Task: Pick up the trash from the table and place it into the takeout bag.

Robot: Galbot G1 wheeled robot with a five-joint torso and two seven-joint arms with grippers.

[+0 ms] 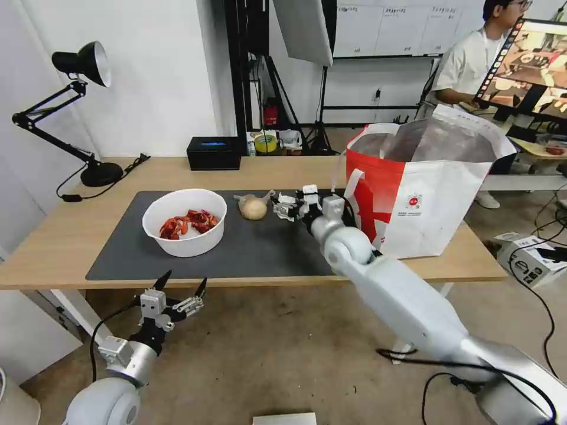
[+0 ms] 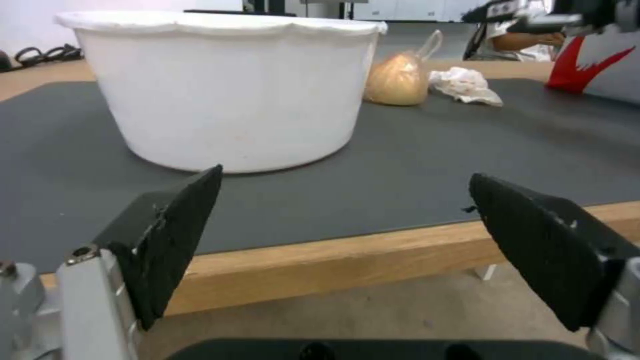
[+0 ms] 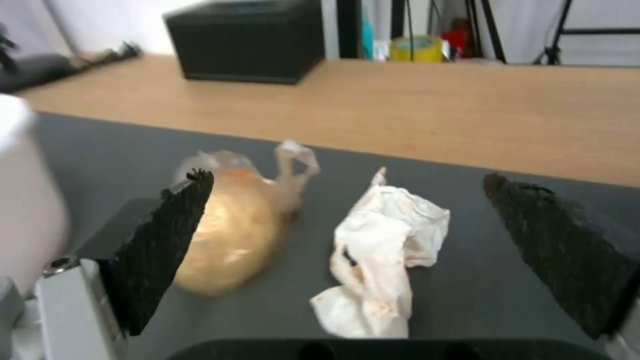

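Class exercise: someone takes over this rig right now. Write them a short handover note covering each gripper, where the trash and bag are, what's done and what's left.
Right gripper: jaws open, over the mat, lined up on the crumpled tissue.
Left gripper: jaws open, empty, below the table's front edge.
On the mat: white bowl of crayfish shells, knotted bag with a beige lump, and the tissue beside it.
Takeout bag: upright and open at the table's right end.
Done: nothing gripped; the bag's contents are hidden.
Left: tissue, knotted bag and bowl.
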